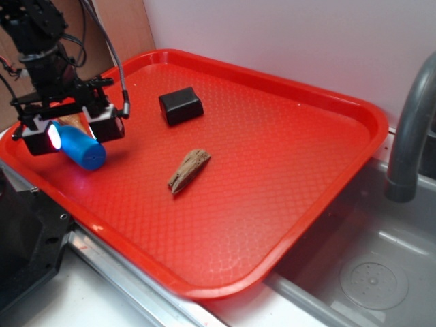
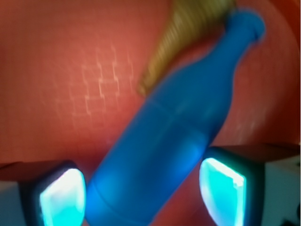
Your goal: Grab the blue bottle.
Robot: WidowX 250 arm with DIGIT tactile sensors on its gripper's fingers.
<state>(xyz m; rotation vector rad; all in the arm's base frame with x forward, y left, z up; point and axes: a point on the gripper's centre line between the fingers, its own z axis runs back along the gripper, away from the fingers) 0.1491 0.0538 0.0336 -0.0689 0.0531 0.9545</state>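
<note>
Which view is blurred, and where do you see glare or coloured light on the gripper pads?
Wrist view: soft and out of focus throughout; blue bottle has smeared edges, fingertips glow cyan. Exterior view: sharper; gripper pad shows a bright white-red spot, and the red tray is evenly lit.

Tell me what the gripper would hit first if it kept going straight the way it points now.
The blue bottle. The gripper points down at the red tray, and the bottle already lies between its fingers. Going on, the fingers would probably reach the tray beside it; the remaining gap is unclear.
</note>
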